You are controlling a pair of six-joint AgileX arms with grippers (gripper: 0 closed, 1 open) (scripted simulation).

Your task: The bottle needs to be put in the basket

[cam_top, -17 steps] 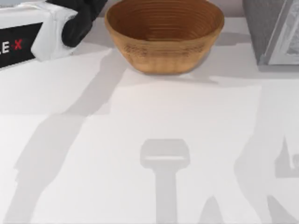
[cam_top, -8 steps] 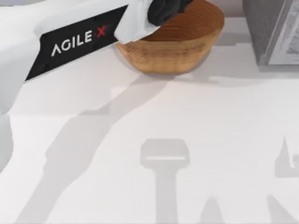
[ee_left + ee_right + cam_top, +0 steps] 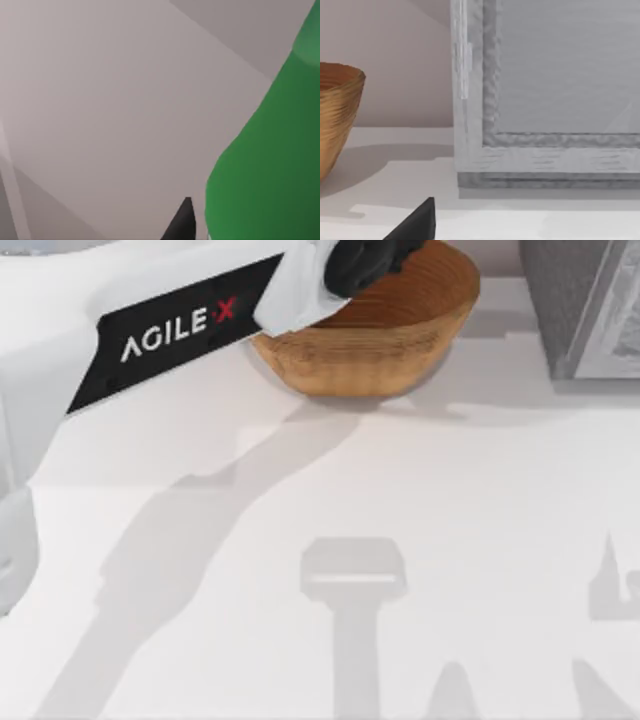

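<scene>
Our left gripper [image 3: 365,262] hangs over the wicker basket [image 3: 400,335] at the far side, and it looks clamped on the green bottle [image 3: 265,165]. We're at the drop step; next it just needs to let go.

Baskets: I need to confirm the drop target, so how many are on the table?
1. The basket stands at the table's far edge, with the left gripper above its bowl.

White left arm [image 3: 150,310], black panel lettered AGILE X in white and red, black end effector [image 3: 365,260]
</scene>
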